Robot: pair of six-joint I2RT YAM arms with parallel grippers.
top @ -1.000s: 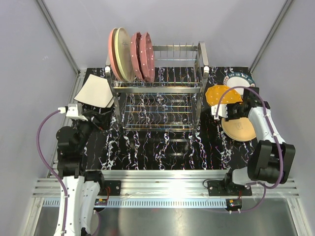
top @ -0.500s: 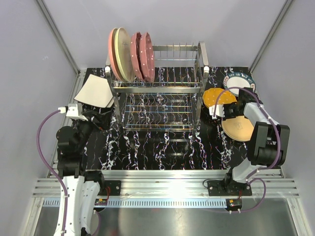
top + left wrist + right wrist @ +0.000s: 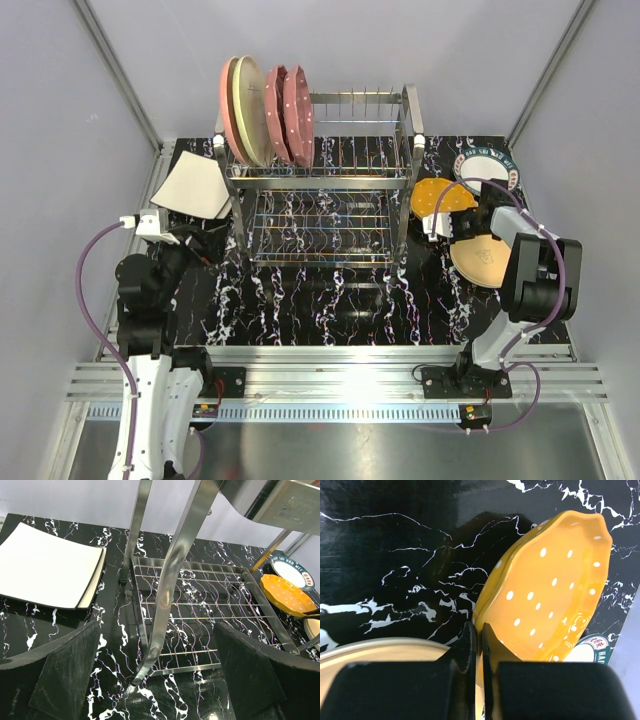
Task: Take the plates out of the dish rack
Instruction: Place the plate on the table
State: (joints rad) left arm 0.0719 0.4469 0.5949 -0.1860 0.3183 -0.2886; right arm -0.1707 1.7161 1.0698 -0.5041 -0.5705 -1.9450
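Right end effector (image 3: 479, 632): clenched on the rim of the orange plate (image 3: 550, 590). That plate sits tilted over the desk (image 3: 330, 300), right of the dish rack (image 3: 320, 185), just beside the tan plate (image 3: 488, 262). Left end effector (image 3: 156, 647): released, holding nothing, facing the rack's lower tier. Four plates (image 3: 265, 115) stand upright at the rack's upper left end.

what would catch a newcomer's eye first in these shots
The orange dotted plate, pinched by its rim in the right claw and tilted, just right of the dish rack. Next, the pink, cream and maroon plates standing upright at the rack's top left end.
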